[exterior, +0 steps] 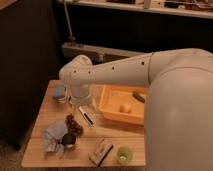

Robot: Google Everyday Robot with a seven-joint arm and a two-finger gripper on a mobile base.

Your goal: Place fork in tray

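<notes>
The orange-yellow tray [111, 111] stands on the wooden table [40, 117], right of centre. A pale round item [125, 107] and a green item [139, 96] lie inside it. My white arm reaches in from the right, and its gripper [82, 105] points down at the table just left of the tray's left wall. A slim white-and-dark piece [86, 118] lies on the table in front of the gripper. I cannot tell whether it is the fork. No fork shows clearly elsewhere.
A blue object [60, 92] sits at the back left. Dark grapes [74, 123], a grey cloth [52, 135] and a dark round can [69, 142] lie front left. A brown box [101, 151] and a green cup [124, 155] stand near the front edge.
</notes>
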